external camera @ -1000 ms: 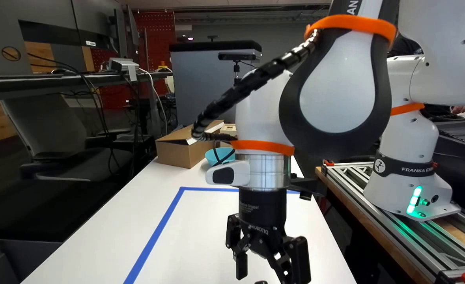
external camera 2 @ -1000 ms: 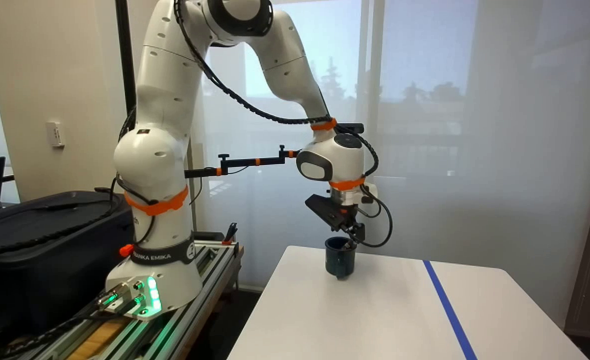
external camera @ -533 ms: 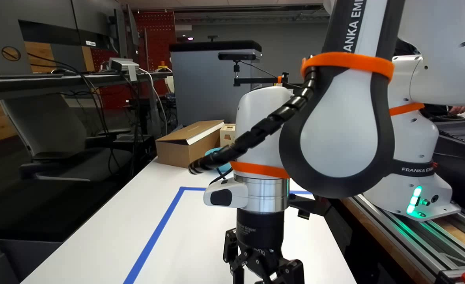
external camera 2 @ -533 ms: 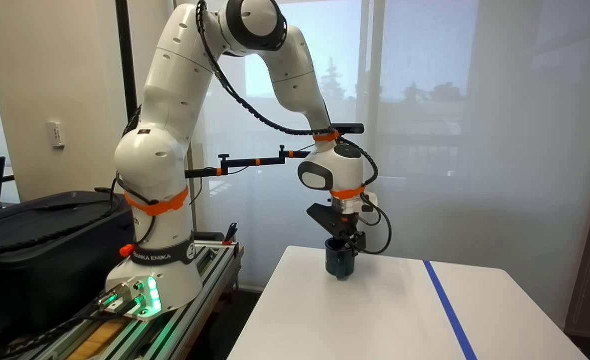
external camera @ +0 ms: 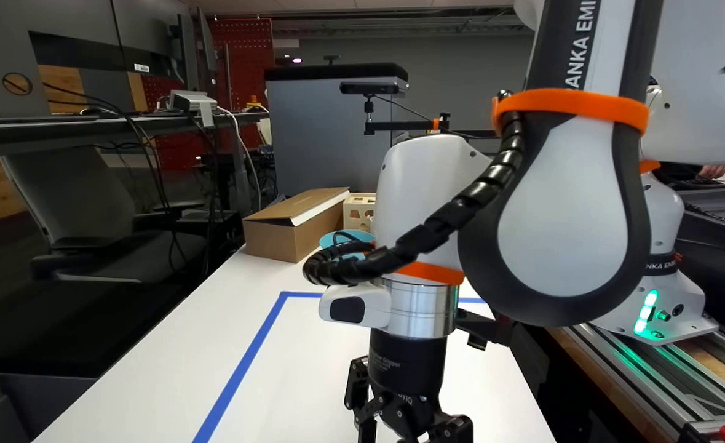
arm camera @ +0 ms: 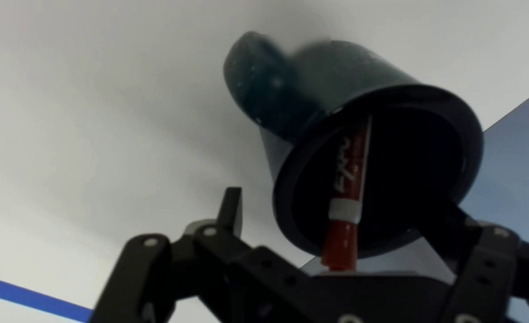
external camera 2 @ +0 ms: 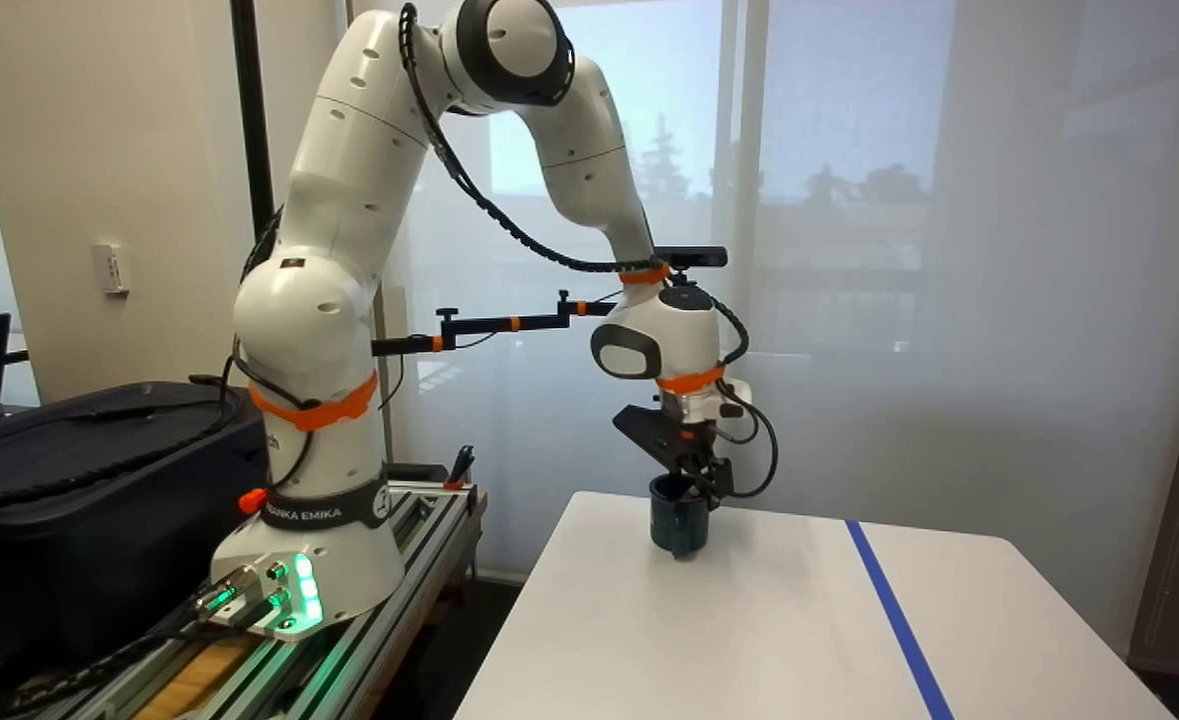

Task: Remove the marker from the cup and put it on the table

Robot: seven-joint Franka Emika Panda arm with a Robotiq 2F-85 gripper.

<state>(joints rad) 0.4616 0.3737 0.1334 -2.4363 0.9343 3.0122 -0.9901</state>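
The cup (external camera 2: pixel 679 525) is a dark teal mug standing upright near the far corner of the white table (external camera 2: pixel 799 630). The wrist view shows its handle and dark mouth (arm camera: pixel 419 161). The red Expo marker (arm camera: pixel 346 179) with a grey band leans inside it, its red cap end poking over the rim toward my gripper. My gripper (arm camera: pixel 334 211) is open, its fingers on either side of the marker. The left finger appears outside the rim; the right finger overlaps the mouth. In an exterior view the gripper (external camera 2: pixel 704 485) is at the cup's rim; the marker is hidden there.
Blue tape (external camera: pixel 245 363) marks the table, also seen in an exterior view (external camera 2: pixel 894 610). A cardboard box (external camera: pixel 294 227), a light blue bowl (external camera: pixel 344 237) and a wooden box (external camera: pixel 357 210) stand at the table's far end. A camera on a black arm (external camera 2: pixel 509 324) is behind the robot.
My gripper has come down to the cup's rim, mostly in the first half second, and the arm has since shifted slightly. The cup has not moved.
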